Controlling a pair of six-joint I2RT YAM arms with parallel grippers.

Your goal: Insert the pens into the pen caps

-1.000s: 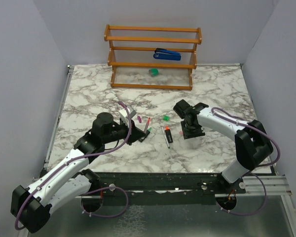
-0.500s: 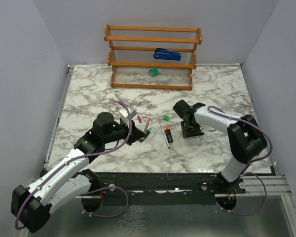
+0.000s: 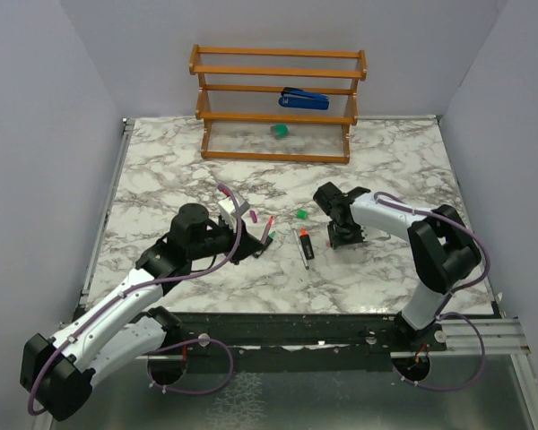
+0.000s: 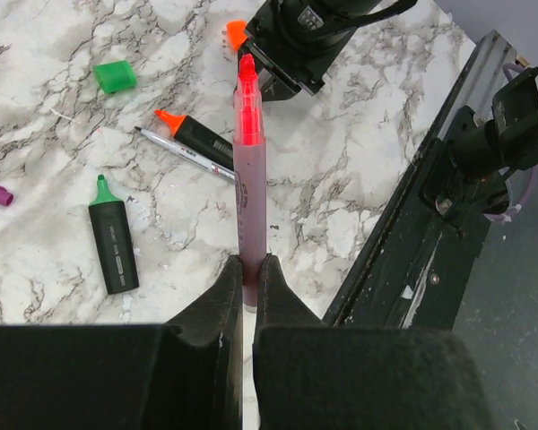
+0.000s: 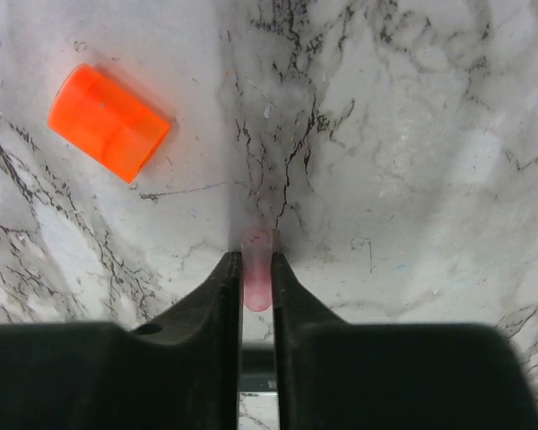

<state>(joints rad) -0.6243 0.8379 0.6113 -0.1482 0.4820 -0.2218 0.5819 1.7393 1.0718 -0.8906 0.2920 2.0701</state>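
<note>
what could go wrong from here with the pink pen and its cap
1. The right gripper pinches the tiny pale pink cap only at the very ends of its fingers, so it may twist or pop out when lifted.
2. The left gripper grips the pink pen by its back end, so the long tip could wobble and miss the cap.

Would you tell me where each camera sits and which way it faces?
Top: above and behind, looking down on table and rack; left arm, right arm show.
Left wrist: behind the left pincer, looking along the pink pen it grips; fingers show.
Right wrist: behind the right pincer, looking down at the pink cap it pinches; fingers show.
Shared: both wrist views show the orange cap.
</note>
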